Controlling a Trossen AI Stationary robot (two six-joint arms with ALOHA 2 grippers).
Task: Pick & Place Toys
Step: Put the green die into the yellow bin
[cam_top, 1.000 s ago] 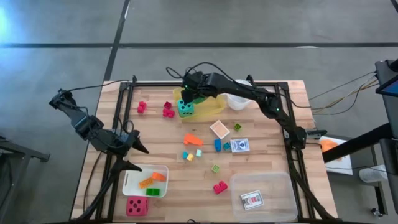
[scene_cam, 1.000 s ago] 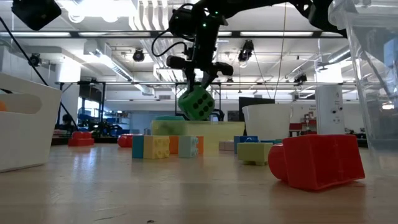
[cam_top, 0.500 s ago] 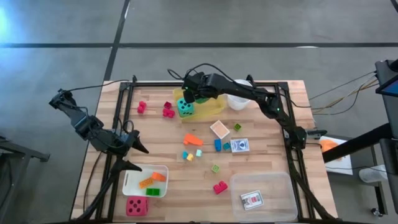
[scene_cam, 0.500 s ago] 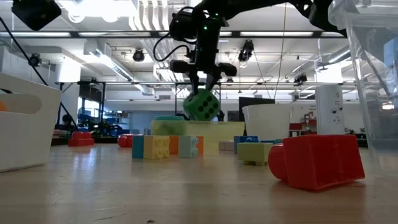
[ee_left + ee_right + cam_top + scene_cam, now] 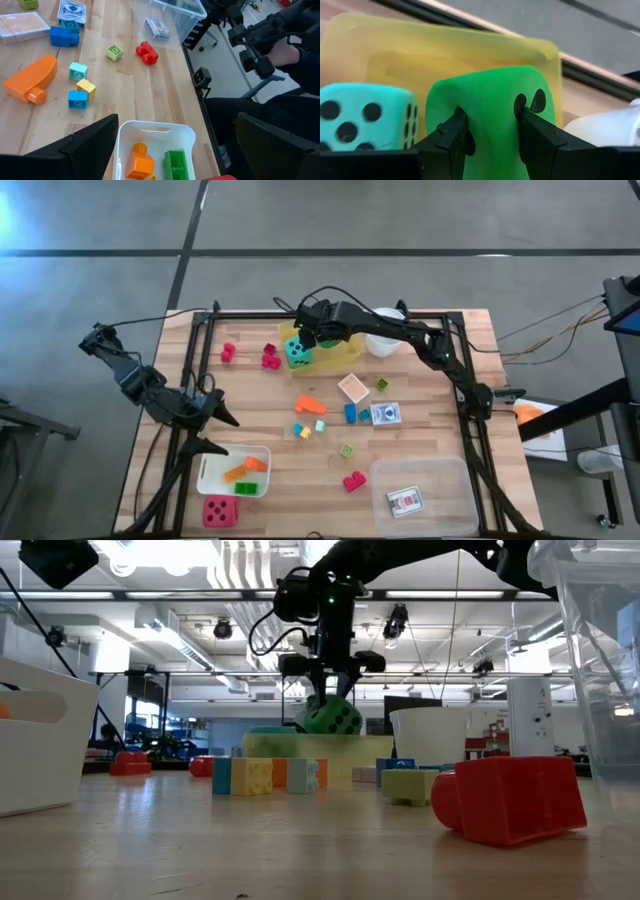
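My right gripper (image 5: 309, 334) hangs over the yellow tray (image 5: 340, 352) at the table's far middle, shut on a green black-dotted die (image 5: 333, 718). The die's underside is about level with the tray's rim (image 5: 330, 740). A teal die (image 5: 297, 354) sits in the tray's left end, beside the green one (image 5: 490, 115). Loose blocks (image 5: 309, 406) and a playing card (image 5: 386, 414) lie mid-table. My left gripper (image 5: 222, 417) waits open at the left, near the white tray (image 5: 262, 452). My right gripper pinches the green die between its two fingers (image 5: 452, 135), on two opposite faces (image 5: 470, 107). The soft faces dent in at the fingertips. The fingers come slanting down from above. The die is lifted and hangs tilted below them, over the yellow tray.
A round white cup (image 5: 383, 343) stands right of the yellow tray. The white tray holds orange and green blocks (image 5: 155, 162), with a red die (image 5: 220, 511) in front of it. A clear bin (image 5: 452, 473) with a card sits near right. A person (image 5: 295, 55) sits beyond the table's edge.
My right gripper has gone down and slightly toward the table's right edge with the green die. The die has sunk a little, from just above the yellow tray's rim to about level with it, and has tipped a little.
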